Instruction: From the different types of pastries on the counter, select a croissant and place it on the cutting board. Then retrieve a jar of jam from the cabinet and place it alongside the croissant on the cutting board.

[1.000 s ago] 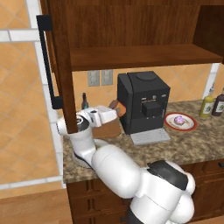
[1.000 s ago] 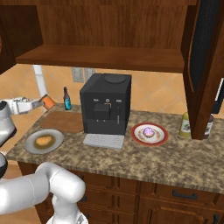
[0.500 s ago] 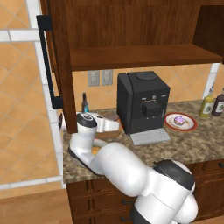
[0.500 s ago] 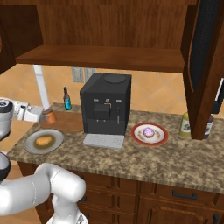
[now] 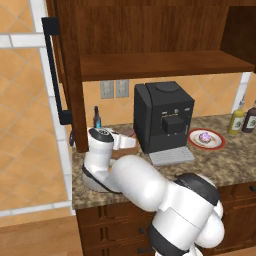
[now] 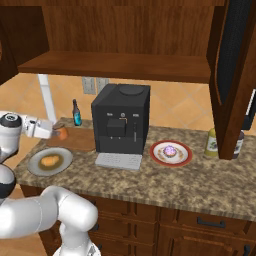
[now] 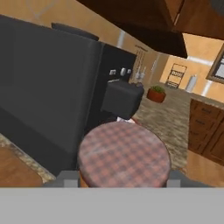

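While my gripper [image 6: 56,132] is clamped on the jam jar [image 6: 62,133], I carry it low at the left end of the counter [image 6: 165,182], over the cutting board [image 6: 80,142]. In the hand view the jar's checked lid [image 7: 124,154] sits squarely between the fingertips, so the hold looks sound.

Left to right in the right base view: the croissant [image 6: 49,160] lies on the grey plate [image 6: 35,165], just beside the board and not on it. A small dark bottle [image 6: 76,112] stands behind the board; the coffee machine [image 6: 120,124] crowds its right edge.

To do this well, I judge: lower straight, keep the jar upright, stay off the machine and bottle, release only once the base rests flat. Leave board room for the croissant.
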